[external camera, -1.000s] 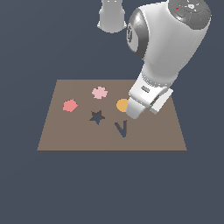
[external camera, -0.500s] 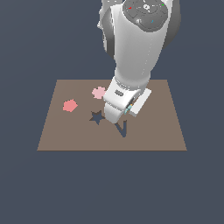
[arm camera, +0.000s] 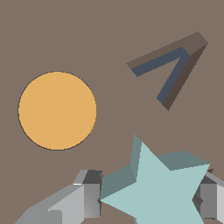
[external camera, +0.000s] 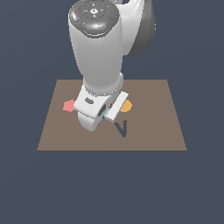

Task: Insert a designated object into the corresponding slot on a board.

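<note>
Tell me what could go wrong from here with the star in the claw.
1. The wrist view shows the claw shut on the teal star near the V-shaped cutout and orange disc; the star slot is not in view, so lowering here would likely miss.
2. In the exterior view the arm hides much of the board, so alignment is hard to check.
</note>
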### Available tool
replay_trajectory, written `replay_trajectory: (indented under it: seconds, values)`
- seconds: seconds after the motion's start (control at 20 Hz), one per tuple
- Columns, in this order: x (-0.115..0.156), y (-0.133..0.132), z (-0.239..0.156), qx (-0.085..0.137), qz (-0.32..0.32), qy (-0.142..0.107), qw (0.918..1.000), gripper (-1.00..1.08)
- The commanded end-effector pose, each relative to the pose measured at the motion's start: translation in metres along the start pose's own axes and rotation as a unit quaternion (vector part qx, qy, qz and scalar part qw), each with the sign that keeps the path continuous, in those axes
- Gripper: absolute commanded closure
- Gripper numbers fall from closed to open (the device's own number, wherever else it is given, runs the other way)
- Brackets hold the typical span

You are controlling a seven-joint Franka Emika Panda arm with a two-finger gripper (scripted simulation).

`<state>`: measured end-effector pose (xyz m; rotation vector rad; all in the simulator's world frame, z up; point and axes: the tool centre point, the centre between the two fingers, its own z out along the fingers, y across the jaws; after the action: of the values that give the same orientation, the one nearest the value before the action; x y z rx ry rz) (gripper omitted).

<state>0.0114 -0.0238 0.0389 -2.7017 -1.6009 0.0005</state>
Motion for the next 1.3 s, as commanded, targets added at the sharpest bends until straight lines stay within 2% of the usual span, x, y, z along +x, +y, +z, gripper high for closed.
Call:
replay_trajectory:
  seconds: [0.0, 0.35, 0.9, 0.95, 1.25]
  values:
    - [-0.008, 0.01, -0.001, 0.0, -0.01, 0.0, 0.9999, 1.08]
    - [-0.019, 0.026, -0.002, 0.0, -0.023, 0.0, 0.9997, 1.08]
    - [-0.019, 0.026, 0.008, 0.0, -0.024, 0.0, 0.9997, 1.08]
    - [-0.019, 0.026, 0.008, 0.0, -0.024, 0.0, 0.9997, -0.92]
    - [-0.019, 0.026, 0.008, 0.0, -0.024, 0.0, 0.9997, -0.92]
